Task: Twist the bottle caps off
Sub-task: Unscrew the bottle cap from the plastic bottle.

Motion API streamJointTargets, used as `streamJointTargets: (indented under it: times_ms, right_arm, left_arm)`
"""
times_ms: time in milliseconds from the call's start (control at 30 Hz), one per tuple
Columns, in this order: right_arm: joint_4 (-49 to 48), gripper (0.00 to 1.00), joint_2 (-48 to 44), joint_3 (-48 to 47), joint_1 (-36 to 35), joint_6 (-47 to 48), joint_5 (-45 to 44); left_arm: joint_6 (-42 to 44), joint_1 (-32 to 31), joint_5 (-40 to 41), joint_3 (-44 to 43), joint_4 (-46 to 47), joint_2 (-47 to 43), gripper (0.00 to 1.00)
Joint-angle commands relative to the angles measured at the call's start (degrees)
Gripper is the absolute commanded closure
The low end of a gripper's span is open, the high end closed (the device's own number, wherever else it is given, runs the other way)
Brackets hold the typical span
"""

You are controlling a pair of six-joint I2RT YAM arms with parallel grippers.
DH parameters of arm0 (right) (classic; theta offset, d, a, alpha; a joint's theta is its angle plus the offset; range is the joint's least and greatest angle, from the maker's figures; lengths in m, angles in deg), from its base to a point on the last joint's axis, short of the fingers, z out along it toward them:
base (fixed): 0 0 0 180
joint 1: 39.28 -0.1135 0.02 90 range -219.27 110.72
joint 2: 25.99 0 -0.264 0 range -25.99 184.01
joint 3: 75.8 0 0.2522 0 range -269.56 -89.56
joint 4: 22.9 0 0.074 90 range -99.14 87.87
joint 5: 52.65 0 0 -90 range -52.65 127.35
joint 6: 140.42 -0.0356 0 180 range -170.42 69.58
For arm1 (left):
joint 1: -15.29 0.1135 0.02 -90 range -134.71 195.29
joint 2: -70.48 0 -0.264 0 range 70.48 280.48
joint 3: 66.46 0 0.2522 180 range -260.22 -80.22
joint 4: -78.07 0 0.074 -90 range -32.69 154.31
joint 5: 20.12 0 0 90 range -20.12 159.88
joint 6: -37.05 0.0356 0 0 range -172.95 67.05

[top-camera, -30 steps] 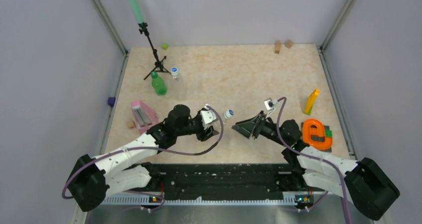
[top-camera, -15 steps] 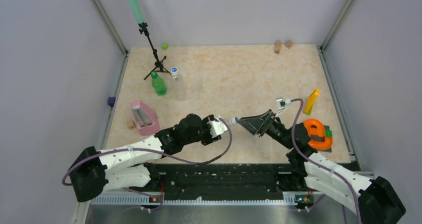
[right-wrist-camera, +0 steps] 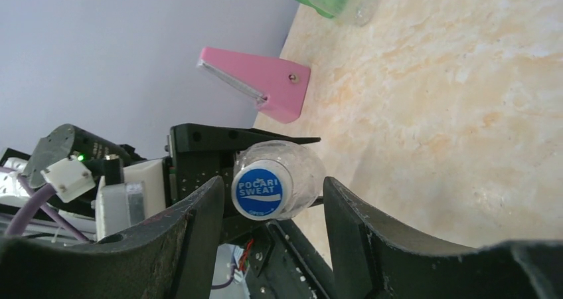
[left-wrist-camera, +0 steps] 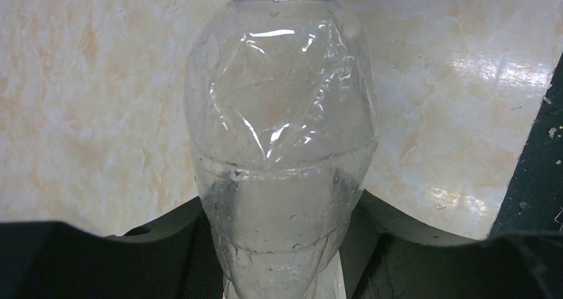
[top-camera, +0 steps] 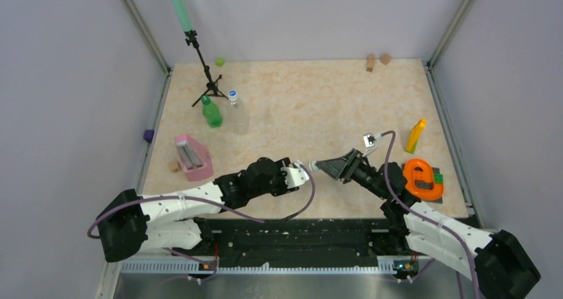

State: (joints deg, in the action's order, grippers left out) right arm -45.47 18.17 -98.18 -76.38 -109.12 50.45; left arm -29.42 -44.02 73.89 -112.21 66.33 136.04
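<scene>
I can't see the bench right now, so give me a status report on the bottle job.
Left tool shut on clear bottle, held sideways. Right tool open, straddling blue cap, not yet closed. Nothing blocking the cap.

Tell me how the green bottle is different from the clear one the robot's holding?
The green bottle stands upright; the clear bottle lies sideways in the left gripper. The green bottle is green-tinted; the clear bottle colourless. The green bottle has a dark green cap; the clear bottle a blue cap. Both are capped.
</scene>
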Motion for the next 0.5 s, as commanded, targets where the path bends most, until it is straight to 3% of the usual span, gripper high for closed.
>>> streamJointTargets:
  times_ms: [0,200,300,400,467]
  right_arm:
    - [-2.15,0.44,2.51,-1.13,-0.16,-1.12,0.57]
    - [-9.76,0.45,7.40,-1.04,-0.16,-2.65,4.32]
    - [-9.87,0.52,8.81,-1.38,-0.16,-2.55,4.77]
    - [-9.29,0.66,9.23,-1.41,-0.12,-1.56,5.00]
    - [-8.60,0.83,8.68,-1.25,-0.16,-0.71,4.29]
  left_arm:
    - [0.70,-0.31,0.62,-0.18,3.57,-0.01,1.00]
    - [0.24,-0.32,0.44,-0.02,3.76,0.74,1.00]
    - [-0.20,-0.30,0.11,-0.53,3.23,0.73,1.00]
    - [-0.63,-0.30,-0.12,-0.97,2.26,0.38,1.00]
    - [-2.33,-0.35,-0.48,-1.77,0.62,0.41,1.00]
